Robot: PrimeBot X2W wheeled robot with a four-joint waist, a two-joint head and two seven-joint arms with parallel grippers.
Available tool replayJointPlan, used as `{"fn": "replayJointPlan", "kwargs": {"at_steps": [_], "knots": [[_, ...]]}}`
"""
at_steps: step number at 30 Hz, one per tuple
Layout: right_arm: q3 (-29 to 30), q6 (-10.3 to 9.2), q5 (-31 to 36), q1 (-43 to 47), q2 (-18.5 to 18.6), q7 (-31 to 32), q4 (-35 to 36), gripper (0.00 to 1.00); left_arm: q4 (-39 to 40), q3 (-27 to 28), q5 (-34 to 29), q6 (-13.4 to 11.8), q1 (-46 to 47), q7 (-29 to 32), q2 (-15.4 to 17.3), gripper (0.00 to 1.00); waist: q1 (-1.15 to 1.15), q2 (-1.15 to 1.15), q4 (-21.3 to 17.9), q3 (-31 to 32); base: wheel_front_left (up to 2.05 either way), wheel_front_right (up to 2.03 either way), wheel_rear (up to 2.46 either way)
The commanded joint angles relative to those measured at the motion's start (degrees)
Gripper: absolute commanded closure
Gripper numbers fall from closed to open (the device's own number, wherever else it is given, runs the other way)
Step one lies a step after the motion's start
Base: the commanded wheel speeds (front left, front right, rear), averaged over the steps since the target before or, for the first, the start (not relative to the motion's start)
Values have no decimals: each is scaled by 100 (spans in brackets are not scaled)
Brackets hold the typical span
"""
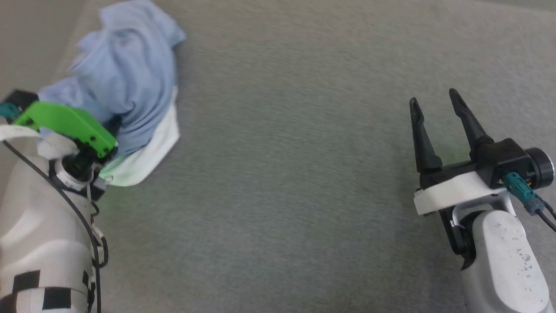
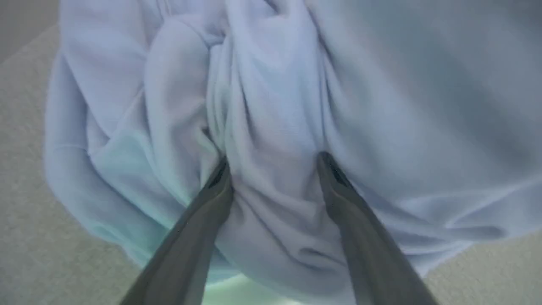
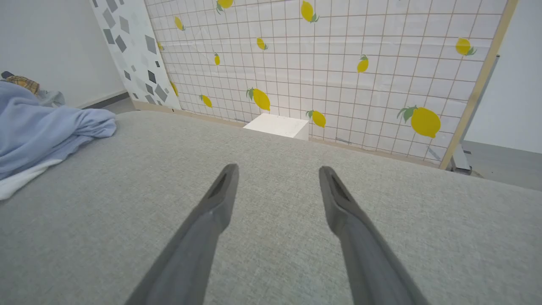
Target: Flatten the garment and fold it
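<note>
Grey cushion (image 1: 282,174) — one bunched garment (image 1: 130,74); left gripper (image 2: 273,163) splayed into its folds, right gripper (image 1: 434,98) splayed, empty.

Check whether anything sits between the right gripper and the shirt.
Nothing visible does. The right gripper stands open above the grey surface, and the stretch from it across to the crumpled shirt on the left is bare. The left gripper is at the shirt, fingers spread among its folds.

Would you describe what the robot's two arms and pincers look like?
The left pincer and right pincer each have two long, dark, tapering fingers. The right has a black body on a white bracket, a teal connector with dark cable, and a pale speckled forearm. The left arm carries a green bracket, black cables and black-and-white checker markings.
</note>
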State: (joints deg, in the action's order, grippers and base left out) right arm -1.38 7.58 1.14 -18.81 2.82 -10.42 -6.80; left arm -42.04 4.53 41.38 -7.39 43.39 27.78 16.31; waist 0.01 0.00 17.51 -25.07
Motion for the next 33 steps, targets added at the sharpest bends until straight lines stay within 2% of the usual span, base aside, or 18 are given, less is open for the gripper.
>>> {"fn": "replayJointPlan", "kwargs": {"at_steps": [1,5,6,7,8,10,13,17,22,26,33], "knots": [[23,-9,-9,-90,6,-68,-62,0,-107,-43,16,-61,-165,139,-9,0,-1,0,-623,-538,0,0,0],[38,-9,-127,-41,6,-161,-211,0,-344,-168,36,-106,-396,638,6,0,-1,0,-651,-291,0,0,0],[38,-9,-165,-25,6,-180,-239,0,-367,-209,23,-98,-440,752,38,37,-1,0,-649,-217,0,0,0],[37,-9,-200,-9,6,-204,-283,0,-366,-273,-27,-77,-486,843,106,61,-1,0,-641,-103,0,0,0],[36,-9,-218,7,6,-222,-318,0,-324,-349,-121,-52,-518,846,196,100,-1,0,-632,-8,0,0,0],[49,-9,-260,59,6,-265,-400,0,-121,-445,-338,-10,-545,582,403,100,-1,0,-600,241,0,0,0],[117,-9,-311,178,6,-318,-531,0,311,-472,-680,-18,-482,-281,641,100,-1,0,-554,675,0,0,0],[238,-9,-398,398,6,-367,-658,0,885,-539,-1108,4,-243,-1559,756,100,-1,0,-551,1246,0,0,0],[392,-9,-487,666,6,-395,-679,0,1531,-824,-1645,58,172,-2701,760,100,-1,0,-728,1727,0,0,0],[500,-9,-539,831,6,-407,-681,0,1958,-1132,-1958,99,463,-3177,638,100,-1,0,-1019,1989,0,0,0],[588,-9,-590,1044,6,-412,-667,0,2514,-1655,-2004,291,701,-3500,46,100,-1,0,-1706,2241,0,0,0]]}}
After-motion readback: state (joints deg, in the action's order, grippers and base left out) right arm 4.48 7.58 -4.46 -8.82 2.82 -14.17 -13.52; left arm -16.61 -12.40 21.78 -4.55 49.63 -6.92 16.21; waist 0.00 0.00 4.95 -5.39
